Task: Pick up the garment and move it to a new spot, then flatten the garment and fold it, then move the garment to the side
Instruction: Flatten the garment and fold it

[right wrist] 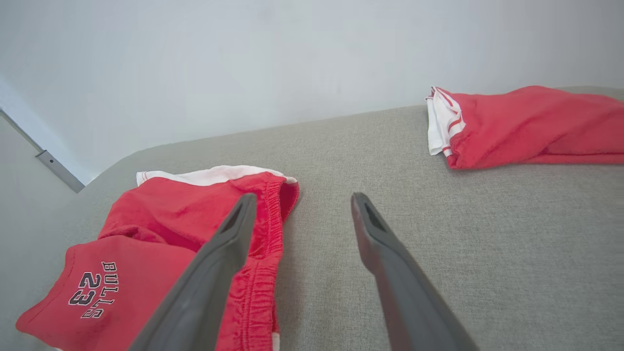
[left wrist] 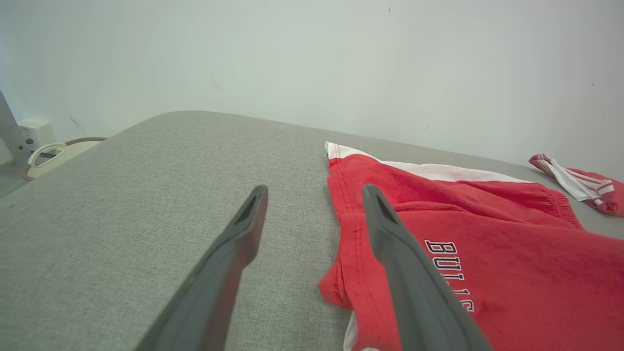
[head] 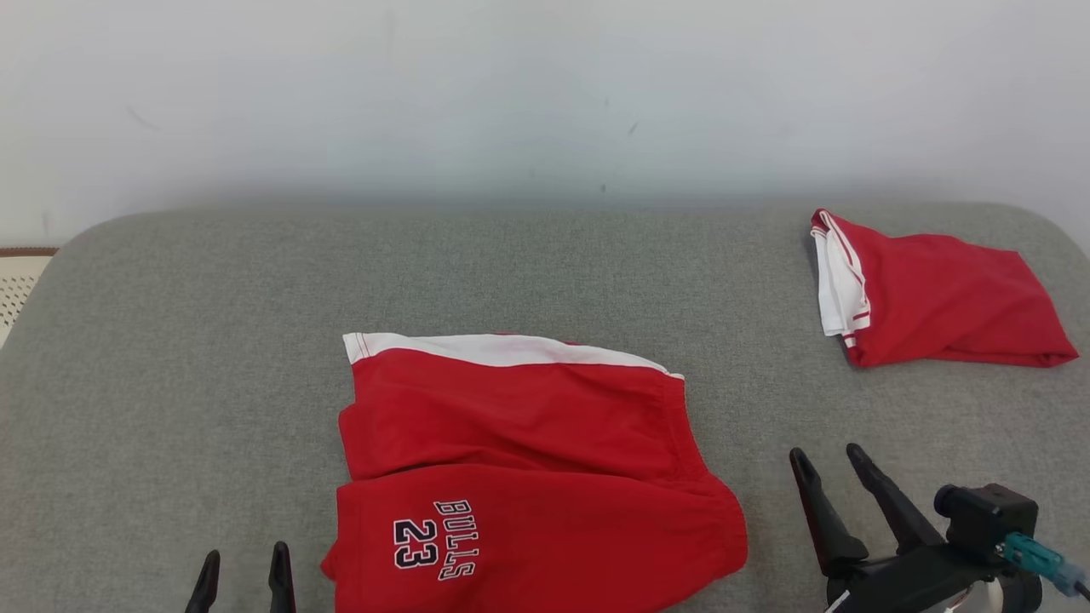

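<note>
The garment (head: 528, 477), red shorts with a white stripe and "BULLS 23" lettering, lies folded over on the grey surface (head: 213, 358) near its front middle. It appears too in the left wrist view (left wrist: 487, 243) and the right wrist view (right wrist: 161, 258). My left gripper (head: 243, 566) stands open at the lower left, just left of the shorts' near corner, holding nothing. My right gripper (head: 830, 460) is open at the lower right, a little right of the shorts' elastic edge, also empty.
A second red garment (head: 937, 294) with white trim lies folded at the back right of the grey surface, seen also in the right wrist view (right wrist: 526, 124). A pale wall (head: 545, 94) runs behind. A white perforated object (head: 17, 285) sits past the left edge.
</note>
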